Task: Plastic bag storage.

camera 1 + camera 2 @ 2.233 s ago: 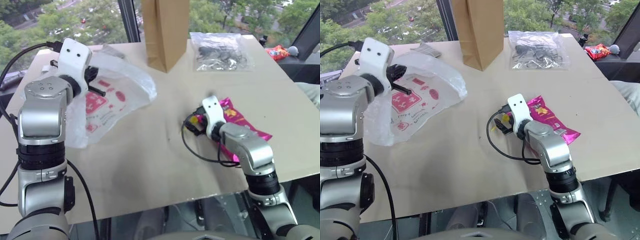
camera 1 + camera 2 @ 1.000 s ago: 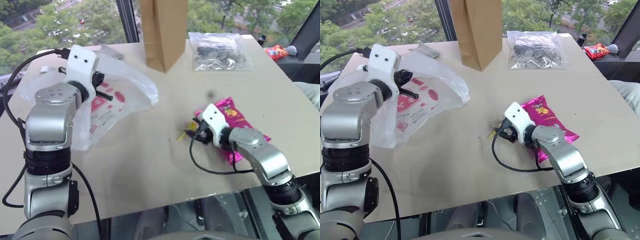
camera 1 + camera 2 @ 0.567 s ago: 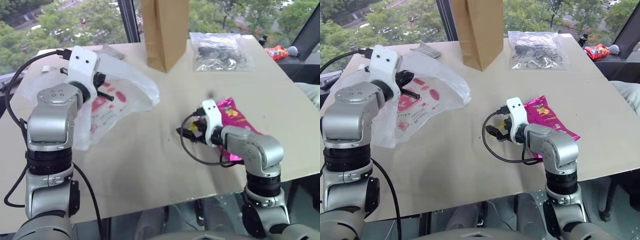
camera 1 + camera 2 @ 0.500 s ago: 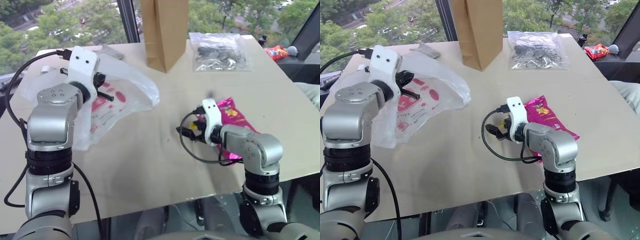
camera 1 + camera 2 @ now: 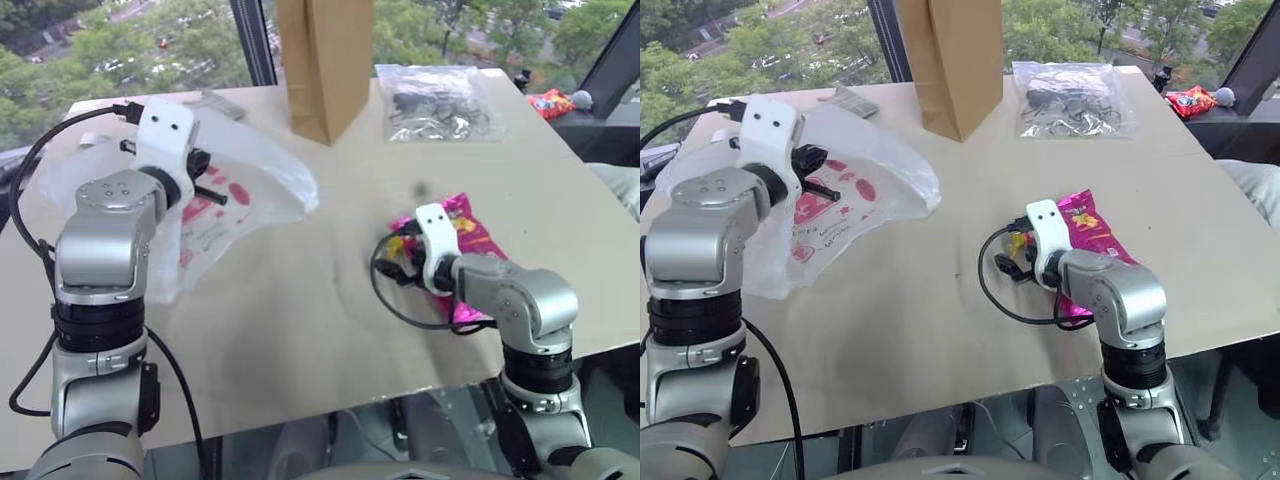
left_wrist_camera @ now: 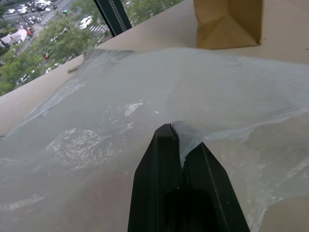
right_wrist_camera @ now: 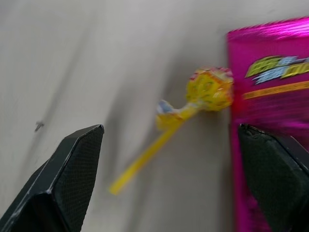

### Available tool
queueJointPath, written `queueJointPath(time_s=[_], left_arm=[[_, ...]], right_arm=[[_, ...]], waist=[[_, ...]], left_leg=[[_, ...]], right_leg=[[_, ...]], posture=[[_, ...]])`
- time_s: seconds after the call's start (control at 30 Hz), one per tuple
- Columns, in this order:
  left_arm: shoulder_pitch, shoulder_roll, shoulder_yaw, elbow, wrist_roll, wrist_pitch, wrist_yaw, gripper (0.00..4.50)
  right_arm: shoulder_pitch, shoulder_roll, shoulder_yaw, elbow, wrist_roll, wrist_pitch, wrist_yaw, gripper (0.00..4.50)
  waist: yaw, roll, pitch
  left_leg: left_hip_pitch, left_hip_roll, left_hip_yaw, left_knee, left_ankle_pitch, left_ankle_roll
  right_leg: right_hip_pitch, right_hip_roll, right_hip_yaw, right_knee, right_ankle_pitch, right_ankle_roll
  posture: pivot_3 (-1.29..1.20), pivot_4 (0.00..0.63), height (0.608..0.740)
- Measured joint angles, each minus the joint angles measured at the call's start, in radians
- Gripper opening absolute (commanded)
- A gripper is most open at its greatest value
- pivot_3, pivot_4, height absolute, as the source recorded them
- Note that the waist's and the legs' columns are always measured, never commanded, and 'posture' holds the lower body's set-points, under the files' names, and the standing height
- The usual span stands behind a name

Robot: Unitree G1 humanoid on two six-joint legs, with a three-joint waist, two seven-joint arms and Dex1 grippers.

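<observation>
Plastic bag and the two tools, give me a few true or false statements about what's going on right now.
1. The left tool is shut on a fold of the plastic bag. True.
2. The right tool is shut on the pink snack packet. False: it is open and holds nothing.
3. A yellow lollipop lies beside the pink packet. True.
4. The brown paper bag lies flat. False: it stands upright.

Thin, crinkly, translucent film on the plastic bag (image 5: 235,195); matt, smooth board for the bench (image 5: 300,320); glossy pink foil on the snack packet (image 5: 1090,228); matt brown paper bag (image 5: 325,60).
</observation>
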Motion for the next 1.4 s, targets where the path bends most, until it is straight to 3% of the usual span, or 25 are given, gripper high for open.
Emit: queueJointPath(time_s=[0.33,0.43,0.57,0.67,0.73,1.13,1.27,1.4], left_arm=[[0.0,-0.001,0.0,-0.001,-0.001,0.003,0.005,0.0],[0.0,-0.001,0.0,-0.003,-0.001,0.005,0.01,0.0],[0.0,-0.001,0.001,-0.005,-0.002,0.006,0.018,0.0],[-0.001,-0.001,0.001,-0.005,-0.006,0.007,0.019,0.0],[-0.001,-0.001,0.002,-0.005,-0.012,0.008,0.019,0.0],[-0.07,-0.072,0.074,-0.008,-0.109,0.086,0.024,0.0],[-0.102,-0.111,0.105,-0.042,-0.189,0.152,0.012,0.0],[-0.121,-0.12,0.115,-0.108,-0.262,0.223,0.002,0.0]], right_arm=[[-0.01,0.009,0.049,0.089,-0.037,-0.126,-0.027,4.47],[-0.008,-0.011,0.091,0.12,-0.052,-0.181,-0.025,3.26],[0.003,-0.076,0.178,0.155,-0.104,-0.307,-0.001,2.06],[0.013,-0.126,0.228,0.16,-0.134,-0.383,0.026,0.7],[0.022,-0.147,0.25,0.161,-0.147,-0.425,0.049,0.03],[0.008,-0.13,0.21,0.122,-0.086,-0.569,0.187,0.03],[-0.094,-0.073,0.215,0.127,-0.049,-0.572,0.232,0.03],[-0.248,0.028,0.273,0.317,-0.074,-0.613,0.244,0.03]], waist=[[-0.008,0.0,0.0],[-0.012,0.0,0.0],[-0.014,0.0,0.0],[-0.015,0.0,0.0],[-0.015,0.0,0.0],[-0.014,0.0,0.0],[-0.018,0.0,0.0],[-0.021,0.0,0.0]], left_leg=[[0.0,0.0,-0.001,0.0,0.0,0.0],[0.0,0.0,0.0,0.0,0.0,0.0],[0.0,0.0,0.0,0.0,0.0,0.0],[0.0,0.0,0.0,0.0,0.0,0.0],[0.0,0.0,0.0,0.0,0.0,0.0],[-0.001,0.001,-0.001,0.0,0.0,0.0],[0.0,0.002,-0.001,0.0,0.0,0.0],[0.0,0.002,-0.001,0.0,0.001,-0.001]], right_leg=[[0.0,0.0,0.0,0.0,0.0,0.0],[0.0,0.0,0.0,0.0,0.0,0.0],[0.0,0.0,0.0,0.0,0.0,0.0],[0.0,0.0,0.0,-0.001,0.0,0.0],[0.0,0.0,0.0,-0.001,0.0,0.0],[0.0,0.0,0.0,-0.001,0.0,0.0],[0.0,0.001,-0.001,0.0,0.0,0.0],[0.0,0.001,0.0,0.0,0.0,0.0]], posture=[[0.0,0.15,0.74],[0.0,0.15,0.74],[0.0,0.15,0.74],[0.0,0.15,0.74],[0.0,0.15,0.74],[0.0,0.15,0.74],[0.0,0.15,0.74],[0.0,0.15,0.74]])
